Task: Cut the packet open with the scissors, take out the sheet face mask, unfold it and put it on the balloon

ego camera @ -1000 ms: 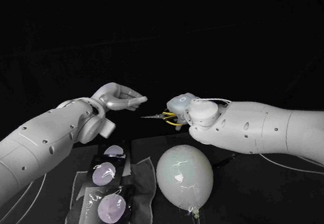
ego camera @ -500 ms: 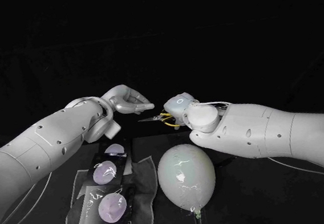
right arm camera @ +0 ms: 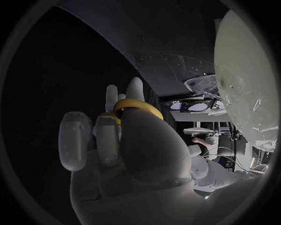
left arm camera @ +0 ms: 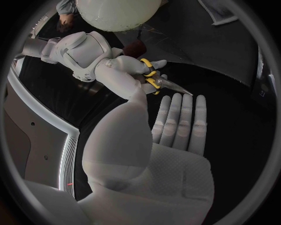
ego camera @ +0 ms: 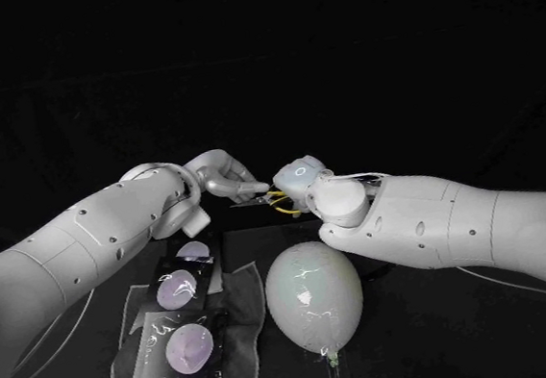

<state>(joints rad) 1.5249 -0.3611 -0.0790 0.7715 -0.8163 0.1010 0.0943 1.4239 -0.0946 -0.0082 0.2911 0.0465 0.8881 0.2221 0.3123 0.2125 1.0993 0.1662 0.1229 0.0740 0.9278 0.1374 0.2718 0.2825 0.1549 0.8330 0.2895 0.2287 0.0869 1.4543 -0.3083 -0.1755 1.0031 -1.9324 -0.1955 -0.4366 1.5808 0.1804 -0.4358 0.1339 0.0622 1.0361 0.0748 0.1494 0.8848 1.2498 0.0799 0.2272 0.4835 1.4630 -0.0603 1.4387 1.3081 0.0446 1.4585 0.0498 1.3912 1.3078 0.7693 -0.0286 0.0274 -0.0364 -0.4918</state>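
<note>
A black desk (ego camera: pixel 437 338) stands before a dark backdrop (ego camera: pixel 250 46). On the desk's left part lies a dark grey cloth (ego camera: pixel 243 301), spread flat, its edges crinkled and uneven.

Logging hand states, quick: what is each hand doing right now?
Left hand: open, fingers straight, holding nothing.
Right hand: holding the scissors.
</note>
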